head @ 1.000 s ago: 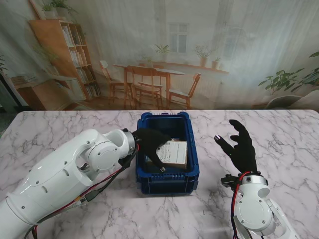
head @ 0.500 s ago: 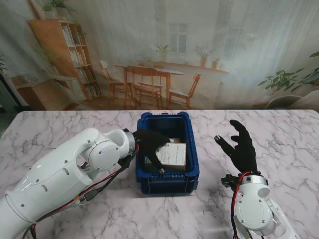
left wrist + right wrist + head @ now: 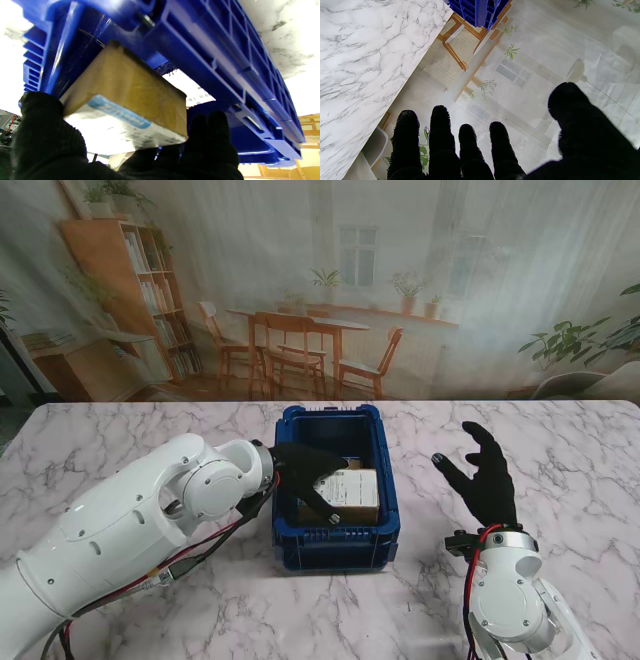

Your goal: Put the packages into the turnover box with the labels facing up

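Package [image 3: 352,488], a brown cardboard box with a white printed label on its upper face, is shown grasped by the fingers [image 3: 40,117] of the left hand [image 3: 305,470], the thumb on one end and the other fingers on the opposite edge. From the fingers outward, the package extends into the cavity of the blue turnover box [image 3: 385,525], with its long axis lying roughly across the box from left to right. It is held low inside the walls; whether its underside touches the floor cannot be told. A second white label [image 3: 191,90] is seen beneath it in the left wrist view, apparently on a package already lying in the box. The left hand is the nearer one and is reached in over the left wall. The right hand [image 3: 485,475] is held with fingers spread and nothing grasped, above the marble counter [image 3: 560,470], well apart from the box on its right side. Compared with half a second earlier, the package has been carried slightly farther from the robot and toward the right wall, and the left forearm has been shifted with it; the right hand is unchanged. Release is judged to be the step in hand.
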